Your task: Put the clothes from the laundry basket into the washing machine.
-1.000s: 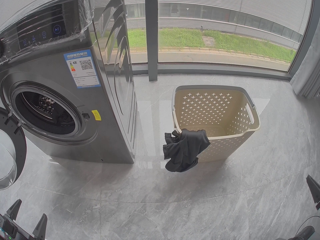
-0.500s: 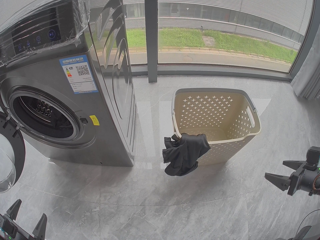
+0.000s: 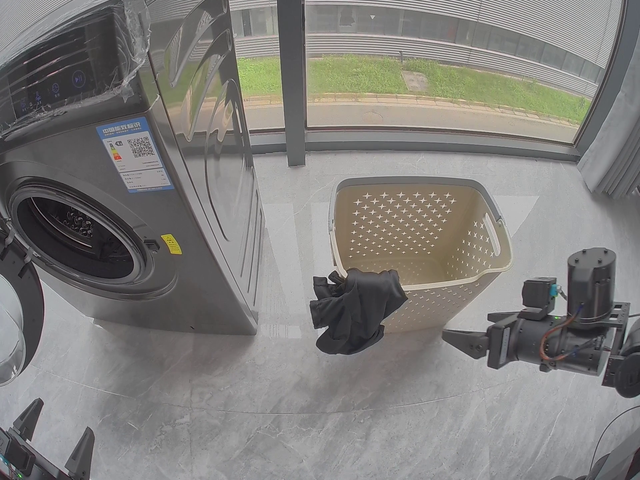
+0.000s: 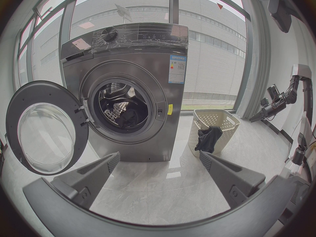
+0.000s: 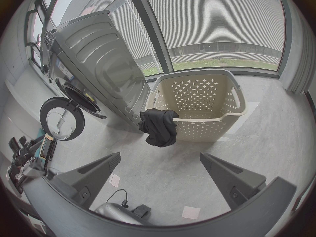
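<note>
you had a black garment (image 3: 353, 308) draped over the near rim of the laundry basket (image 3: 497, 198), hanging down outside. beside it the washing machine (image 3: 200, 188) stood with its door (image 4: 46, 129) wide, dark clothes (image 4: 126, 118) in the drum. your right gripper (image 5: 158, 158), near the basket, and your left gripper (image 4: 159, 157), facing the machine, had fingers spread, holding nothing.

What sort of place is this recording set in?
Probably a laundry corner staged in an office or lab building, not a home: a grey front-loading washing machine with plastic film on its panel, a cream perforated plastic laundry basket, and tall floor-to-ceiling windows.
</note>
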### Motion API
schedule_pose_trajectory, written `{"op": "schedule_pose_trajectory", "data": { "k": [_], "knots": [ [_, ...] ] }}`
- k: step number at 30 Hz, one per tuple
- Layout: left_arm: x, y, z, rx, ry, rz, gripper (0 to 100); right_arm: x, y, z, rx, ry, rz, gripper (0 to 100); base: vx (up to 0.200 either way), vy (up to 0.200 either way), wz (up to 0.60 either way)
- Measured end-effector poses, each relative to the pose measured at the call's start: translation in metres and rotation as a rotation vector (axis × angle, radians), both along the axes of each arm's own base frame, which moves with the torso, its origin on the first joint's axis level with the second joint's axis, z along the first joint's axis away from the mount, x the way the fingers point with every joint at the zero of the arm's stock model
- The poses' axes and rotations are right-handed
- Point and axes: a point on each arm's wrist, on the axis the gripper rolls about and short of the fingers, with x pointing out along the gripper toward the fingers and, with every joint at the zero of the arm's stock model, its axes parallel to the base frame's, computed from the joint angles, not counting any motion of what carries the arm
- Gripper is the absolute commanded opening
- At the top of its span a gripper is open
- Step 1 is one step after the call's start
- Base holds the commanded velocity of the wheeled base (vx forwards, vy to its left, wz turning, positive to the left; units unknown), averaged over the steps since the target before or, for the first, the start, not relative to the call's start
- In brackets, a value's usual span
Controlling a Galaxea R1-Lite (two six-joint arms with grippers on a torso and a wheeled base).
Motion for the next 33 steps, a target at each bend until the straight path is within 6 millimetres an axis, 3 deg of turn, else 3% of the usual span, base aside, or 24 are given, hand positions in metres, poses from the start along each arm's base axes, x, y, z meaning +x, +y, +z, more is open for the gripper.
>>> {"op": "schedule_pose_trajectory", "data": {
  "k": [6,23,33],
  "knots": [
    [0.0,0.0,0.0,0.0,0.001,-0.002,100,0.022,0.026,-0.014,-0.007,0.034,0.018,100,0.0,0.0,0.0],
    [0.0,0.0,0.0,-0.001,0.002,-0.002,100,0.068,0.06,-0.054,0.023,0.048,-0.039,100,0.0,0.0,0.0],
    [0.0,0.0,0.0,-0.002,0.002,-0.003,100,0.115,0.089,-0.08,0.021,0.023,-0.068,100,0.0,0.0,0.0]
  ]
}}
